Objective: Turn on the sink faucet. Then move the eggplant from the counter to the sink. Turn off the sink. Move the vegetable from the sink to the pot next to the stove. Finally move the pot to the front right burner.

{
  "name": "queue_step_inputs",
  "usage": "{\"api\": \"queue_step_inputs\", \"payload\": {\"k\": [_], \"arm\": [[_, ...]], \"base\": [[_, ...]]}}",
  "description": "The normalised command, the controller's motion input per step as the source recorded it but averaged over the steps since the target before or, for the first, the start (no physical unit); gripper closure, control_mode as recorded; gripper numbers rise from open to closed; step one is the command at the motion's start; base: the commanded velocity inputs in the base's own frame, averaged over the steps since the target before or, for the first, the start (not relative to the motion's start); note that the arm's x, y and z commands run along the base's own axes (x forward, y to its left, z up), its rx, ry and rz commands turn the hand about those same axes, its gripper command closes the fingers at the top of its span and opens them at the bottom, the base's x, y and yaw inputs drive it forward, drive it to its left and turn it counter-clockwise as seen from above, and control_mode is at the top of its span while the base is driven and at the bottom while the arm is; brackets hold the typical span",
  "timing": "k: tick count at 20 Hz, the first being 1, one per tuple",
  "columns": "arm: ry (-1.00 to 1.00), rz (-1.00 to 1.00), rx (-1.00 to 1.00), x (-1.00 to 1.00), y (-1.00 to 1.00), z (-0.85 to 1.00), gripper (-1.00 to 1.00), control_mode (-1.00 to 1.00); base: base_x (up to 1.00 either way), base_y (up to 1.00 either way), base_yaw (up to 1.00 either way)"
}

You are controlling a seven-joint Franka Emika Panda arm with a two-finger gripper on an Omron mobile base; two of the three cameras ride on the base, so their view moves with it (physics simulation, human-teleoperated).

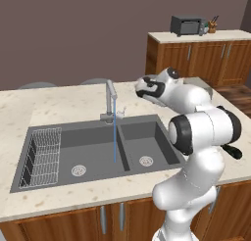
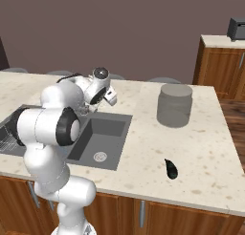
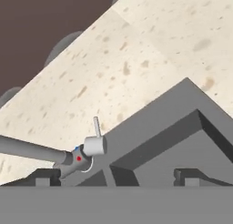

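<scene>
Now the slim grey metal faucet (image 1: pixel 111 100) stands at centre frame of the left base view, a thin blue stream falling into the dark grey double-basin sink (image 1: pixel 98 152). Right of it the gripper (image 1: pixel 138 88) hangs with jaws spread, holding nothing. Lower right in the right base view, the small dark eggplant (image 2: pixel 171 168) lies on the beige speckled counter (image 2: pixel 201 143), below a grey ribbed cylinder (image 2: pixel 174 105).

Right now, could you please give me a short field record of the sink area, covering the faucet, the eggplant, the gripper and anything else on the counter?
faucet: running, a thin stream falls into the left basin of the sink
eggplant: lying on the counter, right of the sink, untouched
gripper: open, empty, just right of the faucet above the sink's back edge
grey ribbed jar: upright on the counter, behind the eggplant
wire rack: at the left basin's left side
</scene>
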Motion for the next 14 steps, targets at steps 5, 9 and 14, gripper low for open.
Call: {"api": "queue_step_inputs", "payload": {"k": [5, 9, 14], "arm": [[0.22, -0.15, 0.00, -0.70, -0.39, 0.64, -1.00, -1.00], [0.20, -0.13, 0.00, -0.74, -0.50, 0.58, -1.00, -1.00], [0.12, -0.11, -0.01, -0.95, -0.51, 0.11, -1.00, -1.00]], "base": [[0.00, 0.00, 0.00], [0.00, 0.00, 0.00], [0.00, 0.00, 0.00]]}}
